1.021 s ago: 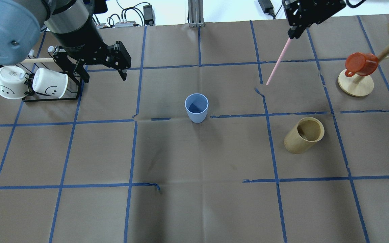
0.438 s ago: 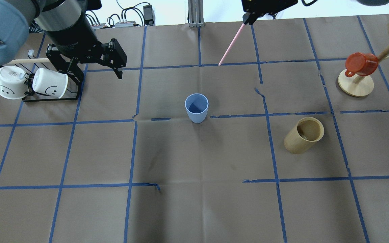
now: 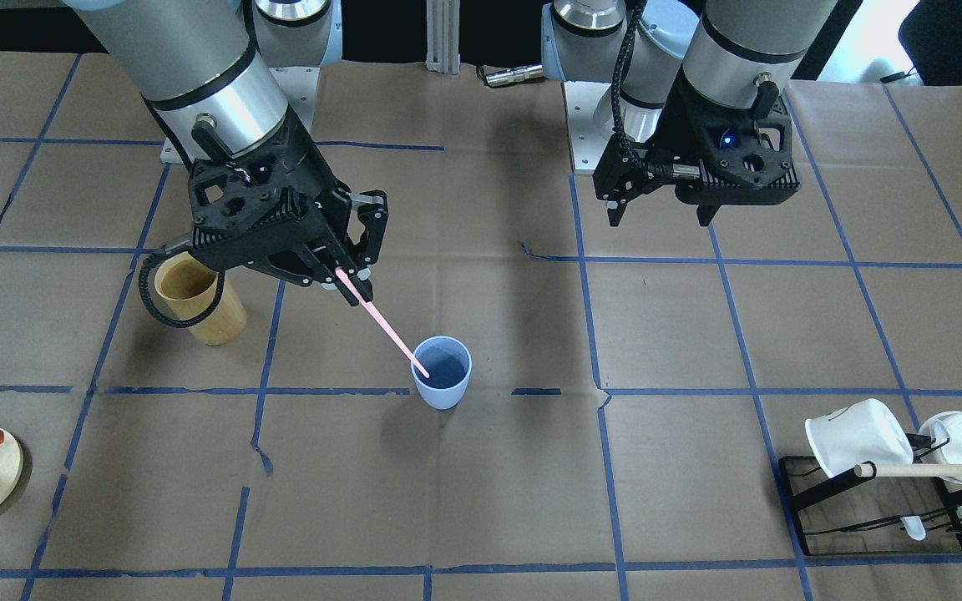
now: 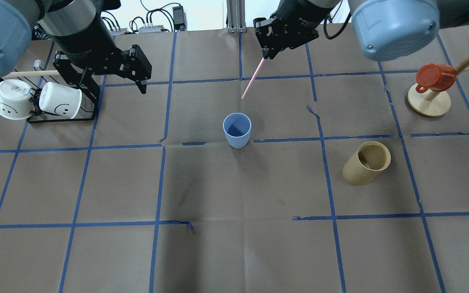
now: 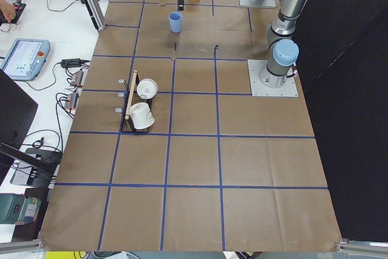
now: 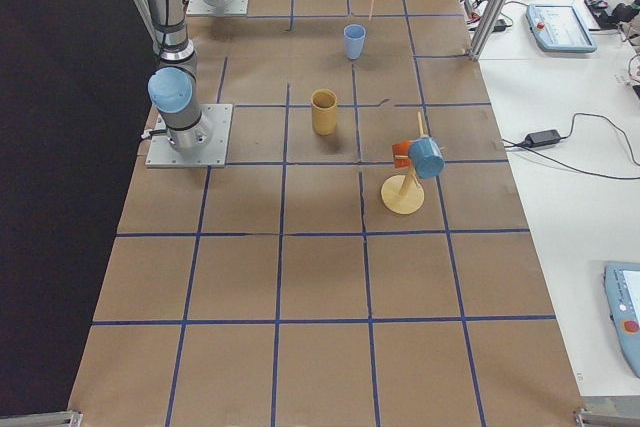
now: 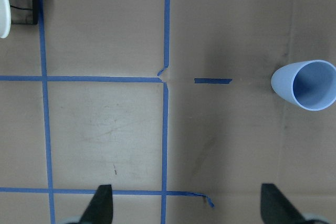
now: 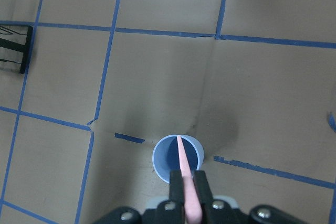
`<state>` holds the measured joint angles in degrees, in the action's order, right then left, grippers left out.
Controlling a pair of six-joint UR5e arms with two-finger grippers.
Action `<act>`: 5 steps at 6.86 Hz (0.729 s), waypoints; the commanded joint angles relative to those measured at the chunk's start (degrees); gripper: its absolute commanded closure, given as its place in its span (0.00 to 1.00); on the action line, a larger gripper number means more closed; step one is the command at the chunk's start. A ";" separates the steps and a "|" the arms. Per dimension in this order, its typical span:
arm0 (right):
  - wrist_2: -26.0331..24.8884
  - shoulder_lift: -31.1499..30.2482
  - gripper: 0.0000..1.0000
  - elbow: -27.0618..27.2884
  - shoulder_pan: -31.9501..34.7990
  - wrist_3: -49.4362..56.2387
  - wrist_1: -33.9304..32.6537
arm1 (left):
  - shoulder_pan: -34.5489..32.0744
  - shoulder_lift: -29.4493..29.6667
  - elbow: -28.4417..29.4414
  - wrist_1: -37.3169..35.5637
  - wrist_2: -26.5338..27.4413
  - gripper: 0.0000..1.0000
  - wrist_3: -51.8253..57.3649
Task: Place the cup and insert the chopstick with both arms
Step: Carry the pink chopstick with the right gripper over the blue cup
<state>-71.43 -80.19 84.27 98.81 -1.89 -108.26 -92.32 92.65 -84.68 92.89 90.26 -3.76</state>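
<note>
The light blue cup (image 4: 237, 130) stands upright near the table's middle; it also shows in the front view (image 3: 442, 382). My right gripper (image 4: 265, 55) is shut on a pale pink chopstick (image 4: 253, 79), held slanting down toward the cup. In the right wrist view the chopstick (image 8: 184, 171) points at the cup's opening (image 8: 169, 157). In the front view its tip (image 3: 422, 371) overlaps the cup's mouth; the stick hangs above the cup. My left gripper (image 4: 116, 87) is open and empty, far to the cup's left. The left wrist view shows the cup (image 7: 304, 85) at the right.
A tan bamboo cylinder (image 4: 367, 162) stands to the cup's right. A black rack (image 4: 61, 119) with two white mugs and a wooden rod sits at the far left. A wooden mug tree (image 4: 429, 101) with a red mug (image 4: 434, 76) is at the far right.
My right gripper has carried the chopstick leftward from the cup's right to above the cup. My left gripper has drawn slightly back and left, staying open.
</note>
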 commanded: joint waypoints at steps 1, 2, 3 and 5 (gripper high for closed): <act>-0.02 0.12 0.96 2.21 1.47 -1.27 -1.34 | -0.06 0.17 0.30 -0.17 0.00 0.00 -0.02; -0.20 0.38 0.96 3.35 3.04 -1.28 -1.51 | -0.06 0.43 -0.13 -0.17 0.00 0.00 -0.11; -2.02 1.08 0.95 3.97 4.71 -2.49 -3.43 | -0.06 0.26 -0.14 -0.17 0.09 0.00 -0.19; -2.48 1.35 0.95 4.41 4.64 -2.77 -3.54 | -0.06 -0.27 -0.22 -0.08 0.18 0.00 -0.11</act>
<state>-73.51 -79.07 88.36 103.29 -4.57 -111.60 -92.37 92.77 -84.79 92.74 90.40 -3.92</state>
